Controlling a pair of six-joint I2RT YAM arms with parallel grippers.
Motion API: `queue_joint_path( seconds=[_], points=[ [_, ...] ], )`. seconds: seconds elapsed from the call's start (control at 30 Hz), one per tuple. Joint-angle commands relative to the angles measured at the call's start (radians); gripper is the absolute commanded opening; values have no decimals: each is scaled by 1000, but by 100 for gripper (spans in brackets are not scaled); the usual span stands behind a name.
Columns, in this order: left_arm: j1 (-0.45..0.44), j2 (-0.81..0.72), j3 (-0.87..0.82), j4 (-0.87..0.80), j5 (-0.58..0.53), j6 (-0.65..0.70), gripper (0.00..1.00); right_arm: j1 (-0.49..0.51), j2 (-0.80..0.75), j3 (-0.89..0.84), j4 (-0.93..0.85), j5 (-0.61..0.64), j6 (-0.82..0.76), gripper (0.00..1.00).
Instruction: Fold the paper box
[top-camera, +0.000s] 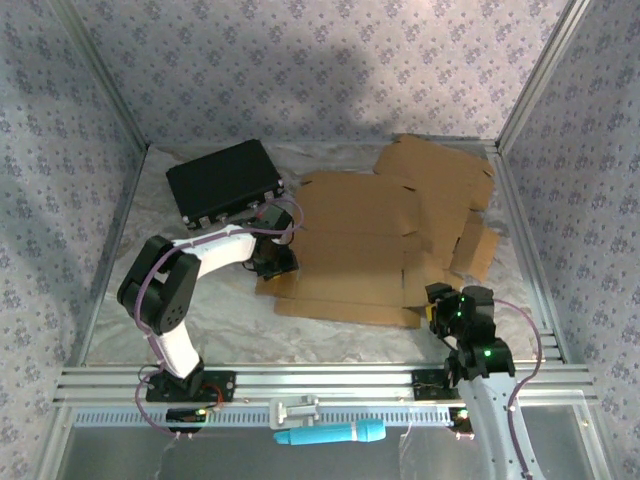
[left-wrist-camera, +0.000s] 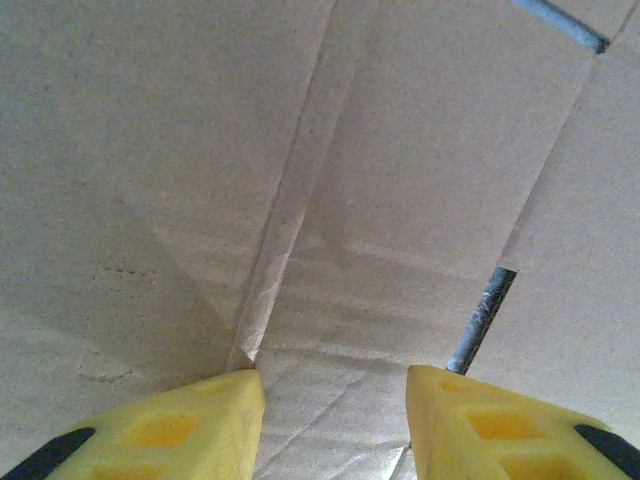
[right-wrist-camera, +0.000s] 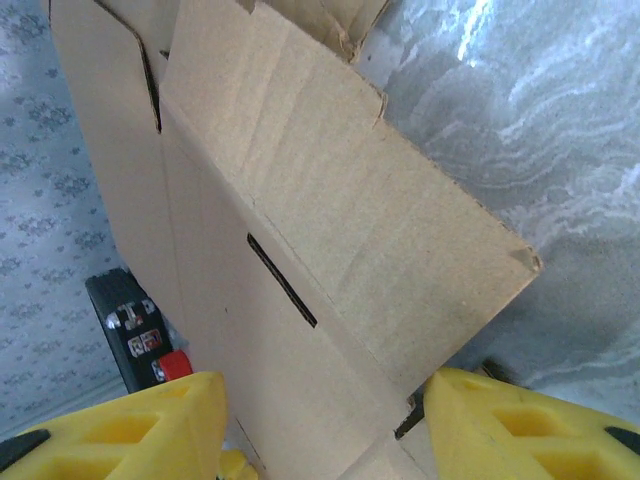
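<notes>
The paper box is a flat brown cardboard blank spread over the middle and right of the table. My left gripper sits at its left edge. In the left wrist view the yellow fingers stand apart over a creased panel, and the left one touches a fold. My right gripper is at the blank's near right corner. Its jaws straddle a creased, slotted corner panel, with small gaps on both sides.
A black case lies at the back left, close to the blank's corner. A blue tool rests on the front rail. Patterned walls and metal posts enclose the table. Bare grey marbled table top shows at the near left.
</notes>
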Motion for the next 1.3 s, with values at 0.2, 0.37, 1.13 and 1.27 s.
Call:
queue_joint_path(
  seconds=[0.2, 0.37, 1.13, 1.27],
  points=[
    [3, 42, 15, -37, 3, 29, 43, 8, -12, -145, -19, 46, 84, 50],
    [1, 49, 24, -39, 5, 32, 43, 10, -9, -152, -31, 70, 97, 49],
    [-6, 44, 18, -14, 22, 29, 43, 47, 474, 70, 56, 130, -8, 51],
    [-5, 44, 16, -13, 27, 32, 43, 6, 379, -19, 218, 125, 2, 49]
  ],
)
